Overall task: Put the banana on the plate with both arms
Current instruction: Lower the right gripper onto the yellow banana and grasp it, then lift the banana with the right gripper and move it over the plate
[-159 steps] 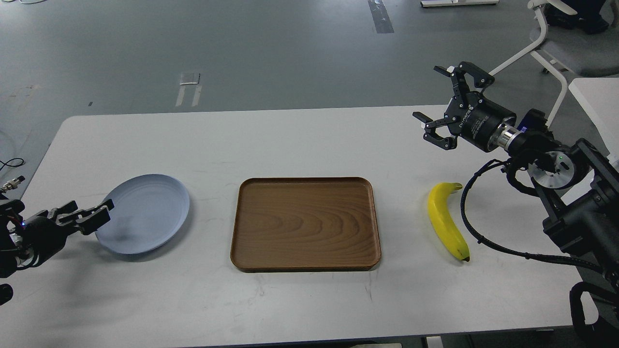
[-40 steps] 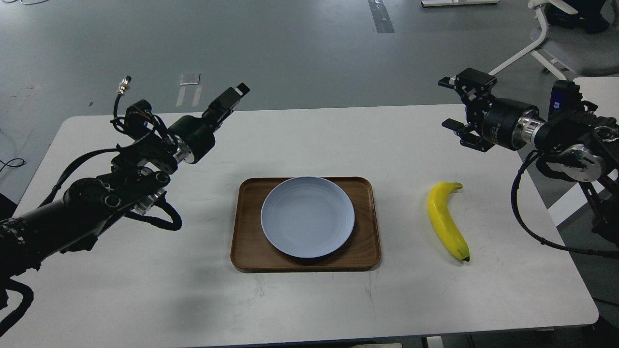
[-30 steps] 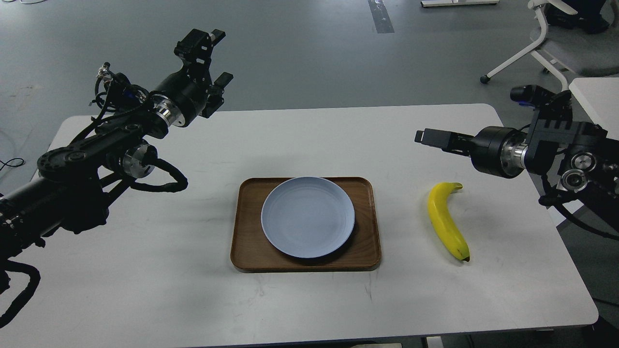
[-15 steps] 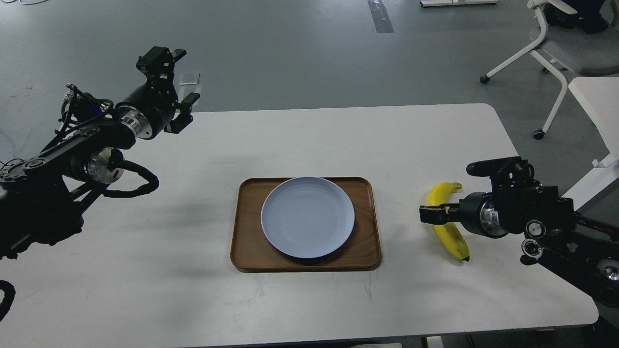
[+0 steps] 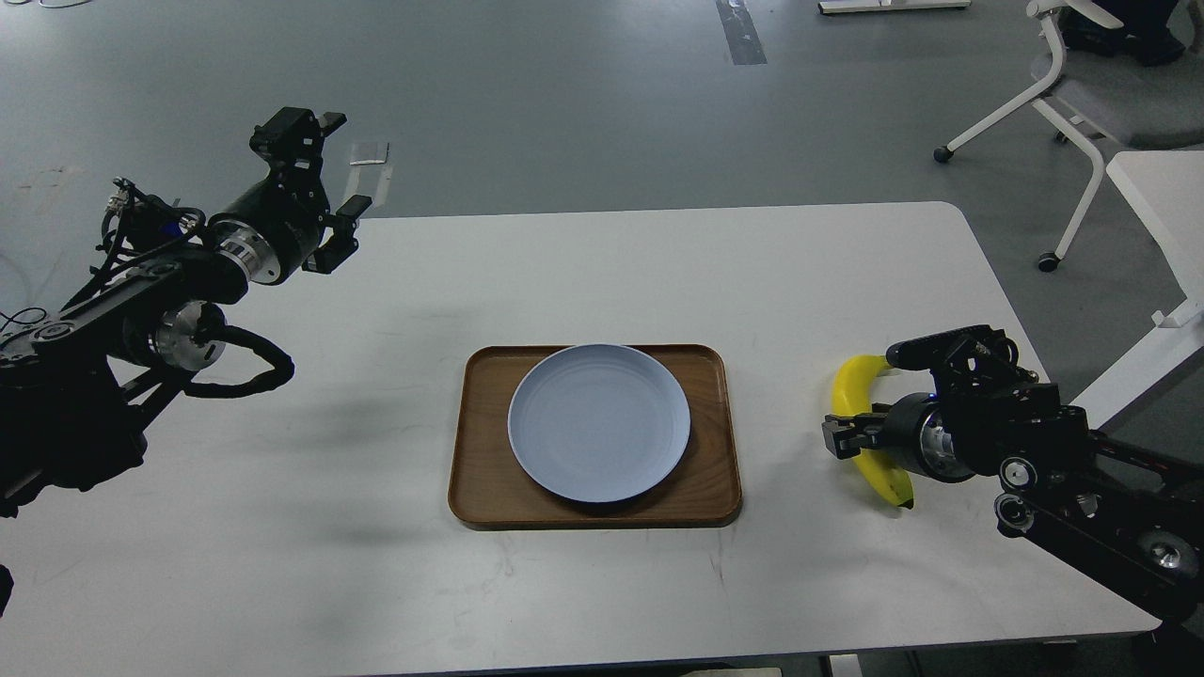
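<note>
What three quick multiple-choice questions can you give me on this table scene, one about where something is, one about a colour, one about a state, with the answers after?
1. Where is the plate?
A. On the wooden tray
B. On the bare table, left of the tray
C. In the left gripper

2. What colour is the plate?
A. Bright yellow
B. Pale blue-grey
C. Dark brown

3. What is the left gripper doing?
A. Clamped on the banana
B. Pressing on the plate
C. Raised over the table's far left corner, open and holding nothing

Answers:
1. A: the tray's brown rim shows on both sides of the plate.
2. B: it is pale blue-grey against the brown wood.
3. C: its fingers are spread apart with nothing between them, while the banana lies at the right, where the right gripper is at its middle.
</note>
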### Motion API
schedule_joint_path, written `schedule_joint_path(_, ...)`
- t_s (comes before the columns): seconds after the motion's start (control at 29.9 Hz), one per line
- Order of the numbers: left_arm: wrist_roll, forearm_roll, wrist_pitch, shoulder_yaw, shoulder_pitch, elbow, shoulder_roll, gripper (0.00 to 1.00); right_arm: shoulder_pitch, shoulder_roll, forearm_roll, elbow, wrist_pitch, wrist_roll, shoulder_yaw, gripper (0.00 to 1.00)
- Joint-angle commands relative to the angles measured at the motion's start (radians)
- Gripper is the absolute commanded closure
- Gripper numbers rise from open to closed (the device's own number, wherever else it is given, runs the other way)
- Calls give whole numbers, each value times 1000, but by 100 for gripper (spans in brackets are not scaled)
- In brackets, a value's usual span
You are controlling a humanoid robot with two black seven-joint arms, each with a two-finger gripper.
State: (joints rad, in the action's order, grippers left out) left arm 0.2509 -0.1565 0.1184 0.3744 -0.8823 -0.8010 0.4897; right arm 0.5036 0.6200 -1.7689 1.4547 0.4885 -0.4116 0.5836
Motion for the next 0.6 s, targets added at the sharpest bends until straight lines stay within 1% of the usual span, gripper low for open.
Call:
schedule_joint_path(0.0, -1, -3, -2, -2, 3, 0, 0, 2, 13, -22, 0, 3, -27, 20, -1, 100)
schedule_joint_path(0.03, -1, -3, -2, 0, 3, 0, 0, 2, 16, -25, 0, 4, -36, 33, -2, 100)
schedule_joint_path(0.07, -1, -3, -2, 0, 3, 0, 0, 2, 35, -42, 0, 10, -48, 66, -4, 100)
schedule_joint_path(0.1, -1, -3, -2, 0, 3, 0, 0, 2, 48, -51, 0, 13, -54, 85, -7, 100)
schedule_joint_path(0.17, -1, -5, -2, -2, 3, 0, 0, 2, 110, -97, -1, 24, -62, 172, -37, 100)
schedule_joint_path(0.2, -1, -5, -2, -2, 3, 0, 0, 2, 128, -108, -1, 27, -62, 197, -47, 100)
schedule_joint_path(0.23, -1, -5, -2, -3, 3, 0, 0, 2, 172, -129, -1, 30, -62, 245, -72, 100)
schedule_joint_path(0.33, -1, -3, -2, -3, 5, 0, -2, 2, 278, -173, -4, 29, -62, 299, -155, 100)
schedule_joint_path(0.37, -1, -5, -2, -3, 5, 0, -2, 2, 324, -193, -3, 29, -62, 312, -198, 100)
schedule_joint_path(0.43, -1, -5, -3, -6, 5, 0, -2, 2, 370, -221, -3, 27, -62, 320, -258, 100)
schedule_joint_path(0.57, -2, -5, -3, -8, 5, 0, 1, 2, 395, -249, -3, 21, -59, 320, -350, 100)
